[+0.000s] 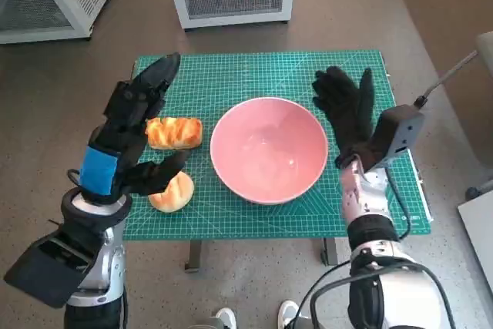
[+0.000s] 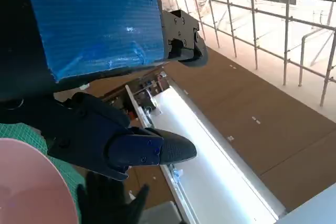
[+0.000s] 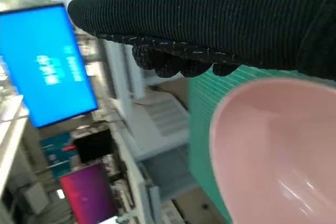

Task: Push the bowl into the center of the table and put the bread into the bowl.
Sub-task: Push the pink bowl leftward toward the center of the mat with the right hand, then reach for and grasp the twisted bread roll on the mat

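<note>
Left hand (image 1: 132, 132) spread wide above bread (image 1: 174, 132) — holds nothing; right hand (image 1: 347, 109) open beside bowl (image 1: 269, 149).

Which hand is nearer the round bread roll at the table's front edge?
Left. The left hand hangs right over the round bread roll, its lower fingers overlapping it in the head view. The right hand is beyond the pink bowl.

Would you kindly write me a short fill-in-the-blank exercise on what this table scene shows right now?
1. The round pink bowl sits on the ____ cutting mat.
2. The number of golden bread pieces on the mat is ____.
3. The pink bowl holds ____.
4. The hand nearer the bread is the ____ hand.

Missing words: green; two; nothing; left
</note>
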Action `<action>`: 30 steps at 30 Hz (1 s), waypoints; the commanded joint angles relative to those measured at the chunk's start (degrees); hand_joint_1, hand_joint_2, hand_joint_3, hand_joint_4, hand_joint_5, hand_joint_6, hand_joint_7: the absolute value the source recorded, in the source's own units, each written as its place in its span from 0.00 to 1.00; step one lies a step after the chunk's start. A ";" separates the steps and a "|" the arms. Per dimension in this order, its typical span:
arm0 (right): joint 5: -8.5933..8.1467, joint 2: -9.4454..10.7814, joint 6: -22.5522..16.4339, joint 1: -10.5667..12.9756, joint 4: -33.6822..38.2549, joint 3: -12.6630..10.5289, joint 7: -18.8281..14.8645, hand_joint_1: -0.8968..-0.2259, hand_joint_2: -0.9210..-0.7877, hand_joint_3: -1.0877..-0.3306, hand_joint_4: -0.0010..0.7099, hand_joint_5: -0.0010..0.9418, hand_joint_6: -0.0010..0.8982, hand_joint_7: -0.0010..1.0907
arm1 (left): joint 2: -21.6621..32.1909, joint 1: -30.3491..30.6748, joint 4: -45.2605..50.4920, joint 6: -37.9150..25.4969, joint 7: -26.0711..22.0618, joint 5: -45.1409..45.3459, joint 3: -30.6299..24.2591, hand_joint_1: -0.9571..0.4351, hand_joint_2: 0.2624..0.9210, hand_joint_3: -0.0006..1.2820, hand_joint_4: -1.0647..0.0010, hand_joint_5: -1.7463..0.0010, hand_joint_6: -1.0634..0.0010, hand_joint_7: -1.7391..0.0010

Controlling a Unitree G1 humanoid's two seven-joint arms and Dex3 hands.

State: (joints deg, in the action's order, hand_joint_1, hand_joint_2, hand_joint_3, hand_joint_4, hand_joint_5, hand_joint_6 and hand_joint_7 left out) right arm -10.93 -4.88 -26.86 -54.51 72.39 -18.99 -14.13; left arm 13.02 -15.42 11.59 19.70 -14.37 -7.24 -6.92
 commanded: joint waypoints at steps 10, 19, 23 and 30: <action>-1.75 -2.24 -12.83 0.67 -8.20 0.90 -9.40 0.79 0.08 0.65 0.70 0.01 0.18 0.61 | 1.27 -1.26 -3.14 2.72 -0.04 0.18 -1.13 0.25 1.00 0.25 0.75 1.00 0.84 0.77; -7.51 -1.19 -15.43 6.01 -24.63 2.74 -18.27 0.73 0.01 0.72 0.69 0.00 0.19 0.60 | 4.27 -2.97 -5.31 3.84 0.31 2.70 -2.54 0.24 1.00 0.25 0.75 1.00 0.84 0.78; -9.76 -0.84 -14.07 9.77 -33.69 4.43 -19.95 0.70 0.00 0.75 0.69 0.00 0.21 0.61 | 7.26 -4.25 -6.34 3.37 0.73 6.30 -3.39 0.25 1.00 0.25 0.76 1.00 0.84 0.79; -11.87 -1.67 -11.69 14.25 -43.98 6.90 -21.90 0.69 0.00 0.77 0.70 0.01 0.22 0.62 | 14.24 -5.69 -5.39 -3.78 -0.48 12.56 -3.67 0.27 1.00 0.16 0.84 1.00 0.86 0.80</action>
State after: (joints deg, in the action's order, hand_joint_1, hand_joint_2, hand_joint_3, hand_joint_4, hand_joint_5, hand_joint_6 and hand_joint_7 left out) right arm -22.03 -6.26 -39.99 -42.73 31.46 -13.07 -35.04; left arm 24.48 -20.19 5.31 19.71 -14.12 2.78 -10.21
